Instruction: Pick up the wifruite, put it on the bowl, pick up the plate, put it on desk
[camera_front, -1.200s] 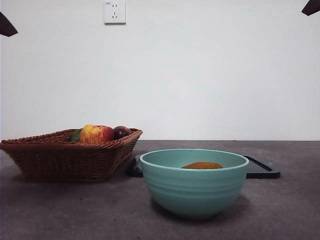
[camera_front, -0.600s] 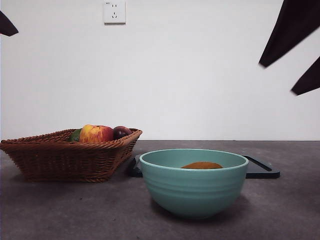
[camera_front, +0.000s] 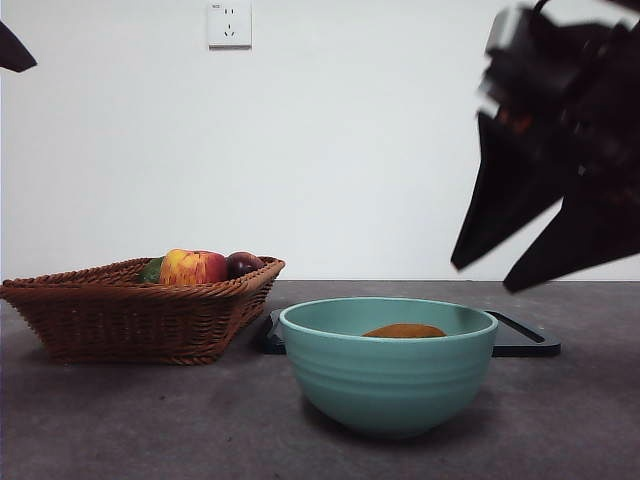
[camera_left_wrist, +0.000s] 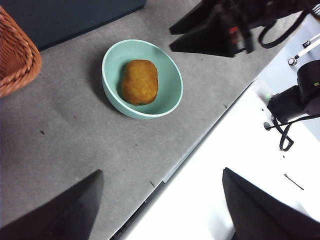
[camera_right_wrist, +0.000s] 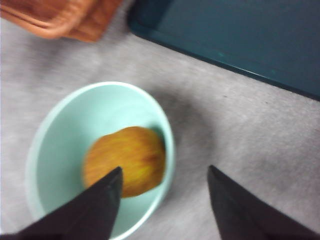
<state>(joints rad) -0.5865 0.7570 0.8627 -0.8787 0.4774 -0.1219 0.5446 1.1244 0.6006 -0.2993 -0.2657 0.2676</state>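
Teal bowl (camera_front: 388, 362) stands on the worktop (camera_front: 130, 420), near and centre, with the orange-brown wifruite (camera_front: 404, 331) lying inside it; the first half of the task reads as done. Behind the bowl lies the dark plate (camera_front: 525, 342), a flat tray whose far-right edge shows past the bowl's rim. At left sits the wicker basket (camera_front: 120, 310) holding an apple (camera_front: 192, 267) and a plum (camera_front: 243, 263).

Change: a second ago the right arm was only a tip at the top corner; now the right claw (camera_front: 500, 265) has swung down into view at upper right, jaws spread and empty, low over the bowl's right side. The right wrist view shows it over the bowl's rim, the plate just beyond. Probably a grasp of the bowl is starting.

The left claw (camera_left_wrist: 157, 202) waits, spread, over the worktop's near edge.

Room: bowl and basket both crowd the plate's near side; its right end is open, with bare worktop beyond for setting it down.
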